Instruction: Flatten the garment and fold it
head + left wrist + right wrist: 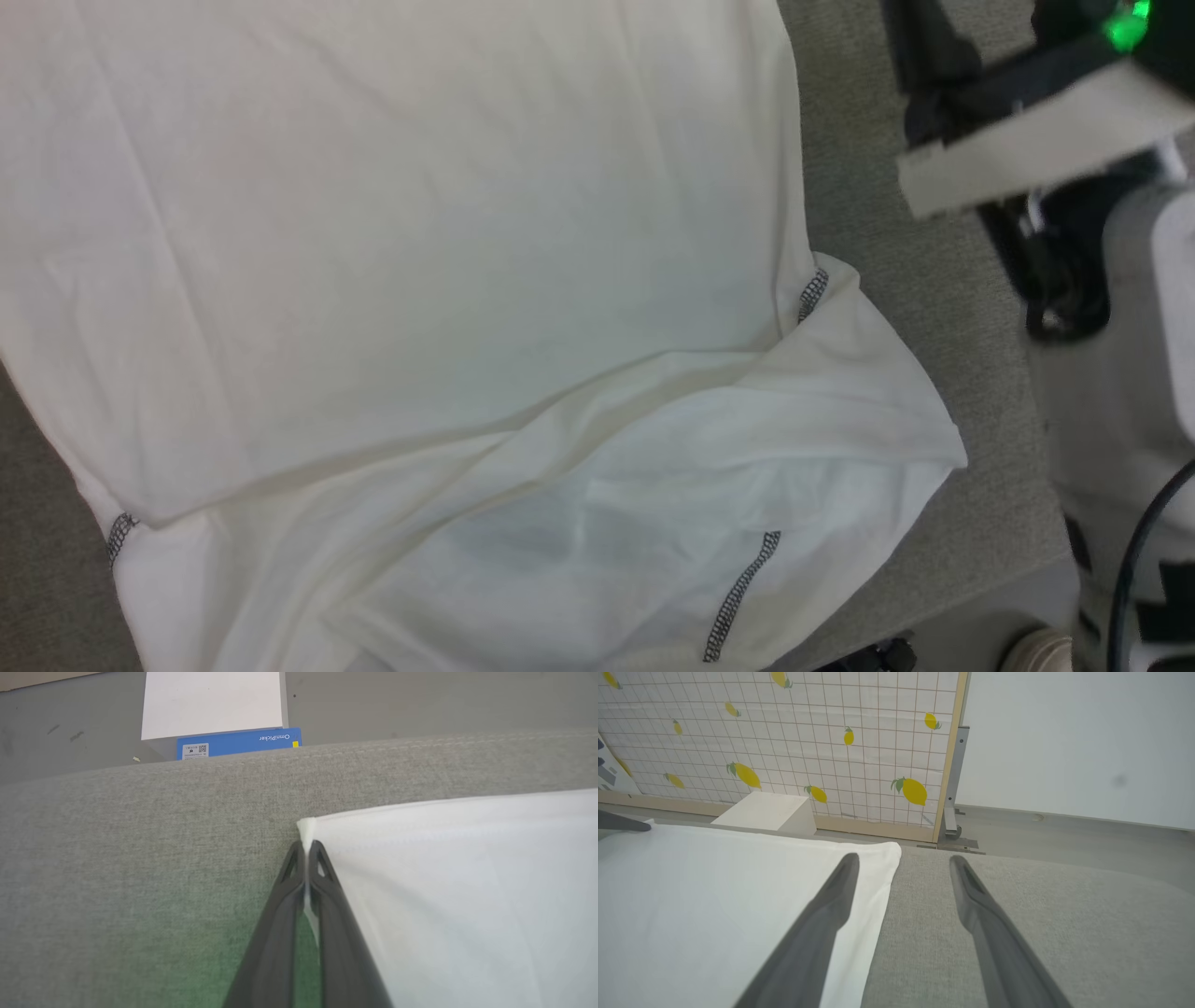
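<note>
garment (420,233) lies spread on the grey upholstered surface (868,187), mostly flat with a few shallow creases. In the head view its long axis runs bottom to top, leaning to the upper left. The shoulder end points toward the robot. The zigzag seams (738,597) sit at the bottom of that view, where sleeve cloth is bunched and folded over. The far end runs out of frame at the top.

left gripper (306,847): clamped on a corner of the garment. A thin strip of white cloth sits between the fingers and the corner tip pokes out past the fingertips. The rest of the cloth fans out to the right in that wrist view.

right gripper (903,857): spread wide, holding nothing. It straddles a side edge at a corner, one finger over cloth, the other over bare grey. Can't tell if it touches.

Past the surface edge: blue box (238,742), white box (766,812), lemon-print panel (808,742).
</note>
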